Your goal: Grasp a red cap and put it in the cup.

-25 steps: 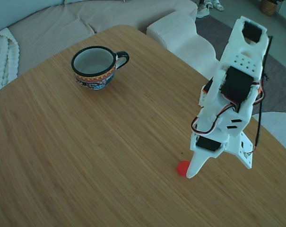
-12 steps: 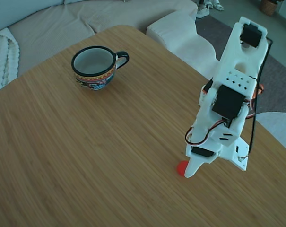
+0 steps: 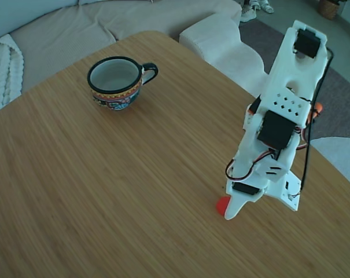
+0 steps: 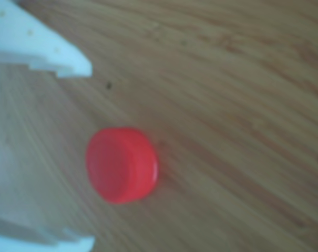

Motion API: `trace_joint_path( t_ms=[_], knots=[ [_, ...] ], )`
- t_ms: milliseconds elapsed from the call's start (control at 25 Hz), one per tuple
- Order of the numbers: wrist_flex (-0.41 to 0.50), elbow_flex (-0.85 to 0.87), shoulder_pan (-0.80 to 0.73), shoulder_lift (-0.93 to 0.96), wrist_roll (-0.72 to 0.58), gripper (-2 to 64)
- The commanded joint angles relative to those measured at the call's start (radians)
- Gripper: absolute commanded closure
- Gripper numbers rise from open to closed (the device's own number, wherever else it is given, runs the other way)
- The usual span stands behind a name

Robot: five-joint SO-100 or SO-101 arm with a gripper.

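Note:
The red cap lies flat on the wooden table, and the other view shows it close up. My gripper is open: one white fingertip is above the cap and the other below it, neither touching. In the fixed view the gripper points down at the table near the front right, with the red cap peeking out at its left side. The cup, a squat mug with a black rim and patterned band, stands upright far off at the back left.
The table is a round-edged bamboo top, and its right edge runs close behind the arm. A sofa and a white cushion lie beyond the far edge. An orange clamp handle shows behind the arm.
The arm has dropped and leaned slightly forward, so the gripper tip sits a little lower and closer over the cap. Cap and cup have not moved.

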Motion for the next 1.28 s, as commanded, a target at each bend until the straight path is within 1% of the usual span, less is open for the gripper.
trace_joint_path(
  t_ms=[0, 80, 200, 320, 560, 840, 960, 1240],
  knots=[
    [-0.003, -0.006, -0.005, 0.018, -0.003, 19.4],
    [-0.003, -0.006, -0.003, 0.021, -0.003, 16.9],
    [-0.006, -0.015, -0.003, 0.009, -0.003, 16.8],
    [-0.057, -0.003, -0.003, 0.008, -0.003, 16.9],
    [-0.121, 0.006, -0.002, 0.009, 0.002, 16.9],
    [-0.127, 0.038, -0.003, 0.008, -0.002, 16.9],
    [-0.147, 0.055, -0.002, 0.009, -0.002, 16.9],
    [-0.147, 0.083, -0.002, 0.008, -0.002, 16.9]
  ],
)
